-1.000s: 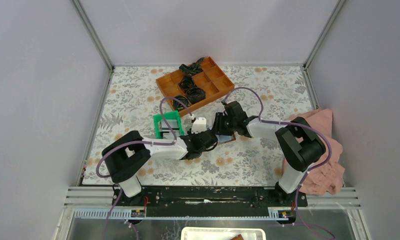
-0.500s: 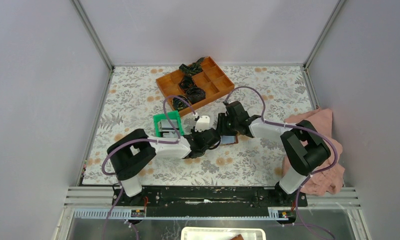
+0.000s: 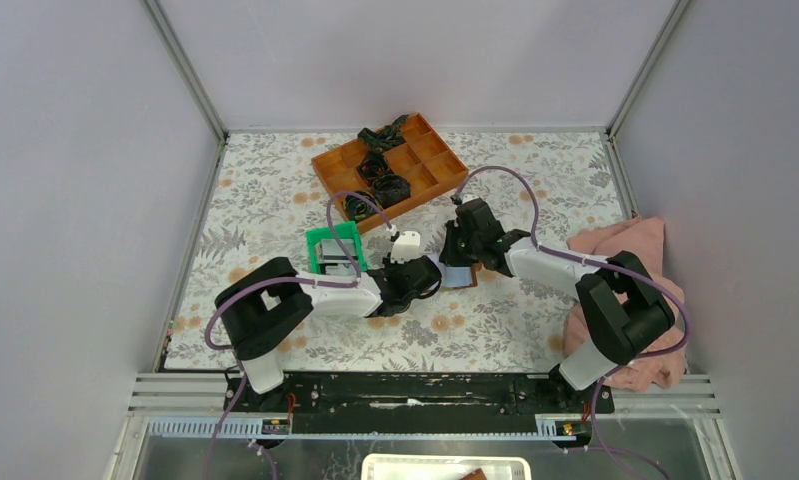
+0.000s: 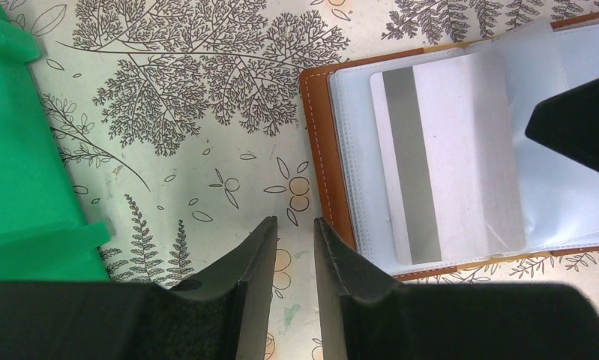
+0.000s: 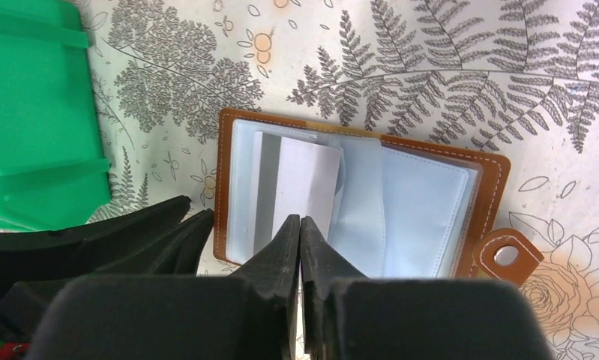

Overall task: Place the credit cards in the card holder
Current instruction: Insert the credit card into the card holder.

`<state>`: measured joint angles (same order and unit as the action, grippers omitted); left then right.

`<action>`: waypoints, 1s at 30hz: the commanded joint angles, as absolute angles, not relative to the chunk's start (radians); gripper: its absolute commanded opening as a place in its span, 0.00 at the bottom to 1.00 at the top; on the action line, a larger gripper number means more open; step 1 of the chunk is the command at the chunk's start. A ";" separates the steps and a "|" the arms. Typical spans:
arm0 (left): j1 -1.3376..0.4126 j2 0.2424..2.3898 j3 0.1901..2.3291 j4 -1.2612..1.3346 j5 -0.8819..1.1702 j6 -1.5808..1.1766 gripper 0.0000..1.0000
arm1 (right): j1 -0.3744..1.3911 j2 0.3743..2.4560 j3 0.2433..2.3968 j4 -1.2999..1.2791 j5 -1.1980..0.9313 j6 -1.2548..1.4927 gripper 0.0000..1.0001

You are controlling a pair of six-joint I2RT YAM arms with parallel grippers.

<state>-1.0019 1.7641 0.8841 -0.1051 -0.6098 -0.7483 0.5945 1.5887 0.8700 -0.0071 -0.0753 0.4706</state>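
- While both arms are meeting over the middle of the table, the small brown leather-like folding card holder is lying open and flat on the fern-printed tablecloth, near the green plastic tray.
- A thin silvery plastic credit card with a grey stripe is resting on the clear sleeves of the page nearer the tray; whether it is tucked inside a pocket, I cannot tell.
- The left gripper is hovering over bare cloth just beside the holder's brown edge, its fingers standing narrowly apart and holding nothing.
- The right gripper is pointing at the card's near edge, its fingers pressing together with nothing visible between them.
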 commanded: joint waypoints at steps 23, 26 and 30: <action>-1.007 1.806 0.860 -0.130 -0.568 -0.726 0.32 | 0.602 1.653 0.885 -0.035 -0.025 0.446 0.00; -1.008 1.811 0.865 -0.130 -0.565 -0.723 0.32 | 0.618 1.656 0.898 -0.043 -0.020 0.447 0.00; -1.008 1.808 0.867 -0.130 -0.565 -0.722 0.31 | 0.651 1.658 0.920 -0.058 -0.002 0.451 0.00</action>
<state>-1.0019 1.7653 0.8837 -0.1036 -0.6090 -0.7414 0.6132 1.6547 0.8707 -0.0601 -0.0200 0.4522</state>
